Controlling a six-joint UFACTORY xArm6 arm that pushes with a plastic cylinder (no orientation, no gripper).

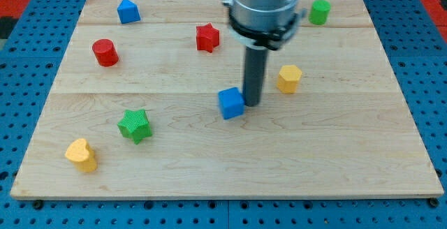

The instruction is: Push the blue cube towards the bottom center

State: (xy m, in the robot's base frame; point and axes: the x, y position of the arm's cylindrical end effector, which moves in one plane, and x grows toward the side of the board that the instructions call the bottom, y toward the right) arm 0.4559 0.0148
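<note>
The pale wooden worktop (335, 145) shows fine grain and rests on blue pegboard. The glossy blue cube (231, 103) sits near its middle. A ribbed green star (134, 125), a red star (207, 38) and a yellow heart-shaped block (82, 154) lie apart from it. The arm stands upright, its dark rod vertical; my tip (251, 104) touches the cube's right side. The end effector has nothing to clench: a bare rod.
</note>
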